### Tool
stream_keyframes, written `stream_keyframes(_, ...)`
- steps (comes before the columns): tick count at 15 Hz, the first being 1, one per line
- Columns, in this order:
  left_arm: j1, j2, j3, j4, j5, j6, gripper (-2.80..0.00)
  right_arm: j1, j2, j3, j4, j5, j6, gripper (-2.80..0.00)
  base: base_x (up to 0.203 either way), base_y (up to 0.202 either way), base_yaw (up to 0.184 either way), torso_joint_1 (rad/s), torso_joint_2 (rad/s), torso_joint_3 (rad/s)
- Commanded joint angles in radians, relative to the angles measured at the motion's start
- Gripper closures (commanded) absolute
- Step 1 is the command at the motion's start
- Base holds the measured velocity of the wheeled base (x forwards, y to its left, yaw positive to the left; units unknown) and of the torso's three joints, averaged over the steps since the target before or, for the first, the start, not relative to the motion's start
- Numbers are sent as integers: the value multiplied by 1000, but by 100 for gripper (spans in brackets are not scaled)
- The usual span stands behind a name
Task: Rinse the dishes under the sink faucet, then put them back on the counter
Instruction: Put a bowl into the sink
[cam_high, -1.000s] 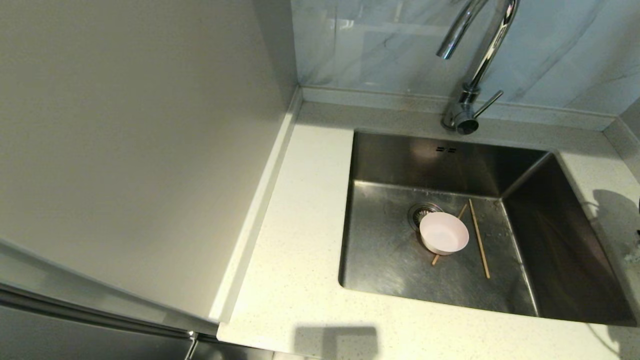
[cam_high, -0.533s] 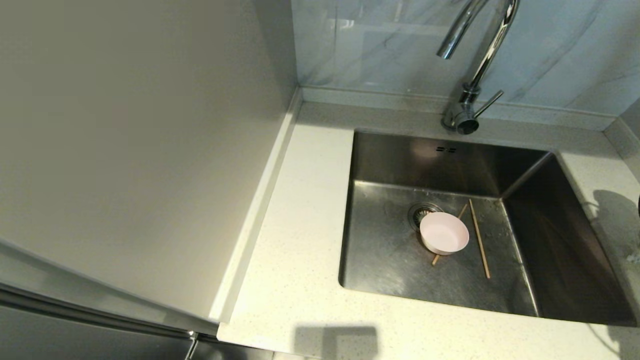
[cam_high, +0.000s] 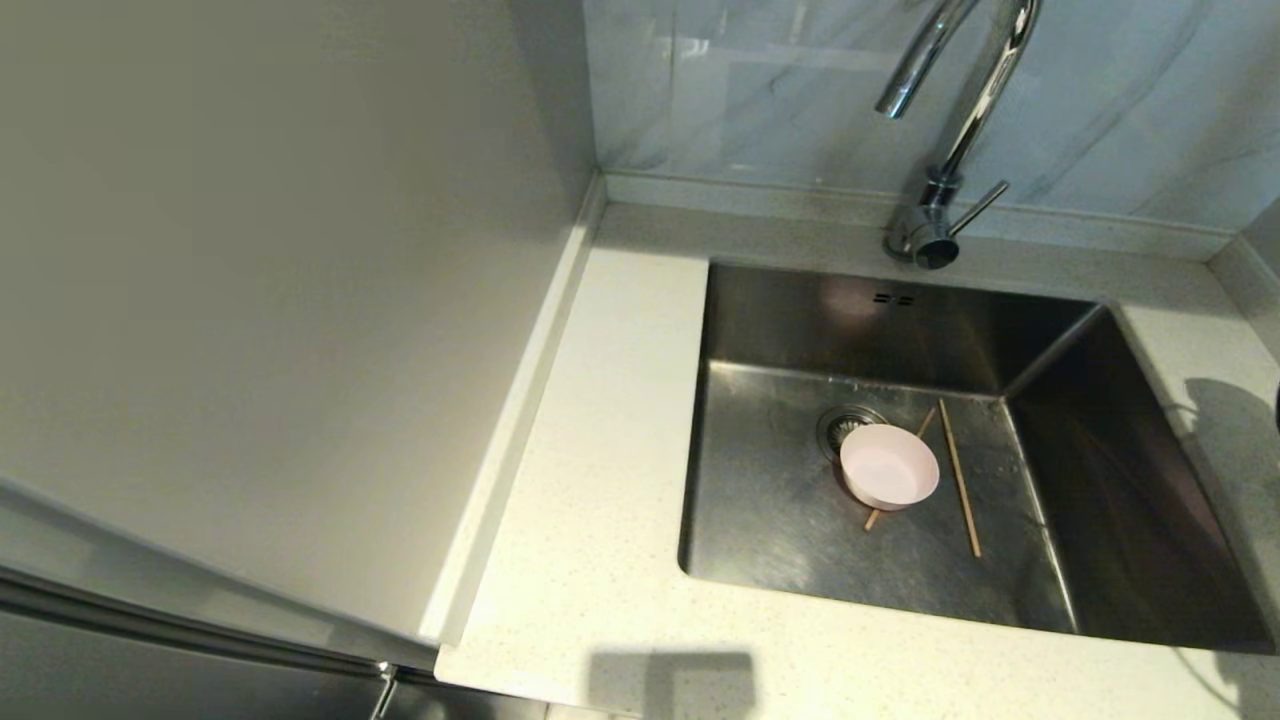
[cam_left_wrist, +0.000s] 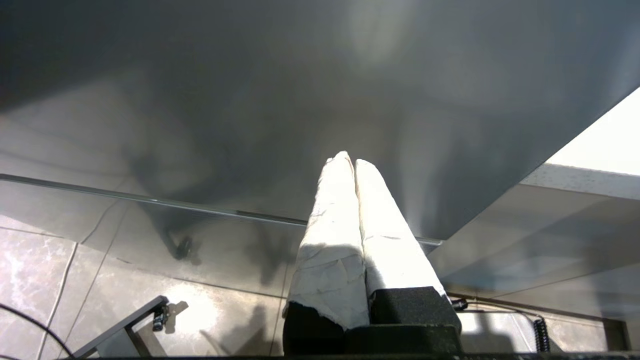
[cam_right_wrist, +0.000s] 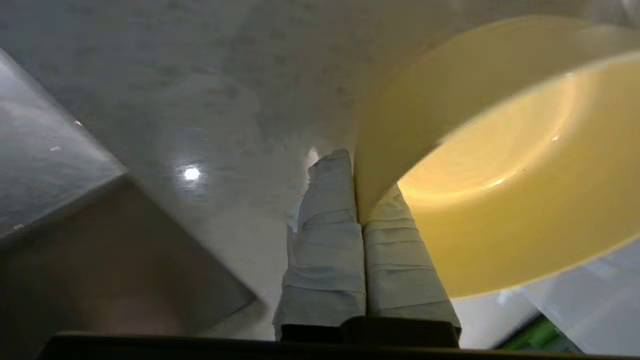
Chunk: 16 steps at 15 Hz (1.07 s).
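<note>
At the near edge of the counter (cam_high: 600, 560), the speckled stone ran as a bare strip along the front of the sink (cam_high: 1150, 560) and up its left side, bounded on the left by a low raised lip against a tall plain panel (cam_high: 250, 300). Off the sink's right rim, seen only in the right wrist view, the right gripper (cam_right_wrist: 356, 170) had its wrapped fingers (cam_right_wrist: 327, 240) pressed together on the wall of the yellow bowl (cam_right_wrist: 500, 200), one finger outside the rim and one inside; the bowl was tilted, its hollow showing nothing in it, with pale counter behind it and a corner of the steel basin to one side. The left gripper (cam_left_wrist: 350, 162) hung parked below the counter over a tiled floor (cam_left_wrist: 45, 270), its fingers closed with nothing between them.

Inside the sink, the pink bowl (cam_high: 888, 466) sat upright on the basin floor, showing nothing in it, and overlapping the near right side of the round drain (cam_high: 838, 422). One chopstick (cam_high: 959, 491) lay just right of the bowl, apart from it; the other chopstick (cam_high: 872, 519) ran under the bowl, its ends showing on both sides. The rest of the basin floor lay bare to the left and right walls. Farther back, two small slots (cam_high: 892, 299) marked the rear wall, and the faucet (cam_high: 960, 110) rose from the back ledge, its spout over the basin, its lever (cam_high: 978, 207) pointing right, before the marbled wall (cam_high: 760, 90)
</note>
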<state>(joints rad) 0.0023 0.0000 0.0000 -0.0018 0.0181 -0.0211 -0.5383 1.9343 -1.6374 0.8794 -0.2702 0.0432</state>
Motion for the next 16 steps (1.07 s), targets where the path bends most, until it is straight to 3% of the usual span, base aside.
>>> stream_keyframes(1, 1, -3, 0, -1, 0, 0, 0, 6, -4, 1, 5, -3, -2, 0, 0, 0, 0, 0, 0, 0)
stream_keyframes(6, 1, -3, 0, -1, 0, 0, 0, 154, -76, 10, 6, -7, -7, 0, 0, 0, 0, 0, 0, 0)
stream_keyframes(9, 1, -3, 0, -1, 0, 0, 0, 336, -107, 6, 5, -23, -7, 0, 0, 0, 0, 0, 0, 0)
stream_keyframes(13, 1, -3, 0, -1, 0, 0, 0, 570, -45, -74, -20, -99, -8, 0, 0, 0, 0, 0, 0, 0)
stream_keyframes(16, 1, -3, 0, -1, 0, 0, 0, 615, 19, -110, -23, -109, -51, 0, 0, 0, 0, 0, 0, 0)
